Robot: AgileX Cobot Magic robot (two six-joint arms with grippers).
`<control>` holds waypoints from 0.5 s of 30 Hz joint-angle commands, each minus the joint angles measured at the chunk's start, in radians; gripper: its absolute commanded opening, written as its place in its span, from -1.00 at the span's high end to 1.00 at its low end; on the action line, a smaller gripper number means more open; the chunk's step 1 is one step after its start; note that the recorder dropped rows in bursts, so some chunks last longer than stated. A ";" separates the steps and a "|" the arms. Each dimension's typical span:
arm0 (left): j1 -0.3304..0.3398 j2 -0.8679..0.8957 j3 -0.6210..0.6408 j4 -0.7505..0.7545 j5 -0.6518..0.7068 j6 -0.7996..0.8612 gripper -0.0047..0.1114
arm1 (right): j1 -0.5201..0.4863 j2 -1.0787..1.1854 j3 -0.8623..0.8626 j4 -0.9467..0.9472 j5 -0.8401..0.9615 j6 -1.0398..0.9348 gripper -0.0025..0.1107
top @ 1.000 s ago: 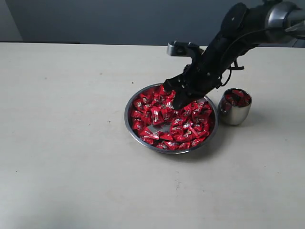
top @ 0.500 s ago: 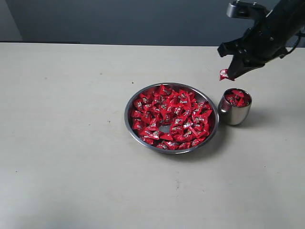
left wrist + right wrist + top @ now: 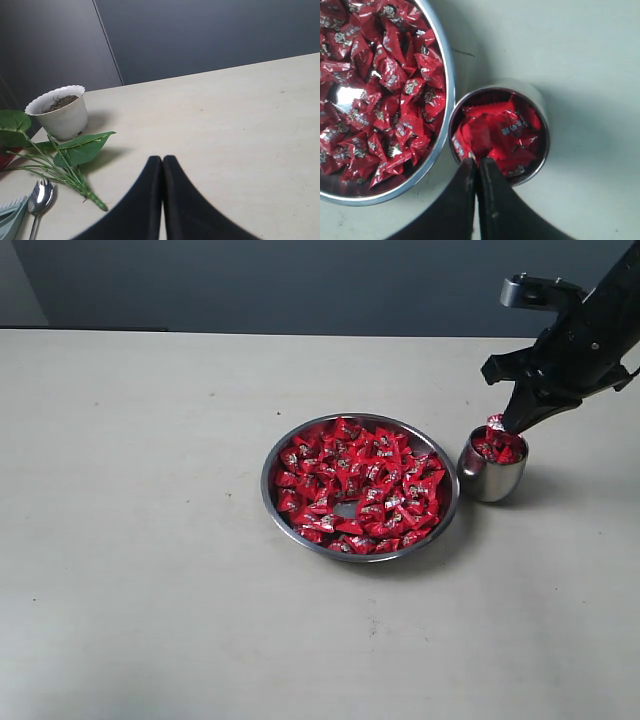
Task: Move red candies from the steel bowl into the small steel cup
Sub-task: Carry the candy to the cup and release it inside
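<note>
Many red candies (image 3: 360,485) fill the wide steel bowl (image 3: 271,502) near the table's middle; it also shows as the steel bowl (image 3: 440,150) in the right wrist view. The small steel cup (image 3: 492,480) stands just right of it with several red candies (image 3: 512,132) inside. My right gripper (image 3: 507,426) hangs over the cup's rim, shut on one red candy (image 3: 476,139) that pokes out past its fingertips (image 3: 468,165). My left gripper (image 3: 162,159) is shut with nothing in it, over bare table, away from the bowl and cup.
The left wrist view shows a white plant pot (image 3: 60,112), a green leafy stem (image 3: 75,150) lying on the table and a steel spoon (image 3: 39,195). The table's far edge meets a dark wall (image 3: 300,280).
My right gripper lifted out of the bowl with a candy, swung right and came down over the cup. The left gripper shows no earlier frame.
</note>
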 commanded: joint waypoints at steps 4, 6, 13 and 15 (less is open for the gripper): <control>-0.003 -0.004 0.001 0.004 -0.013 -0.004 0.91 | -0.002 0.010 0.005 -0.003 -0.016 -0.014 0.93; -0.003 -0.004 0.001 0.004 -0.013 -0.004 0.91 | -0.002 0.010 0.005 -0.003 -0.027 -0.014 0.93; -0.003 -0.004 0.001 0.004 -0.013 -0.004 0.91 | -0.002 0.010 0.005 -0.009 -0.027 -0.016 0.58; -0.003 -0.004 0.001 0.004 -0.013 -0.004 0.91 | -0.002 0.010 0.005 -0.009 -0.027 -0.016 0.43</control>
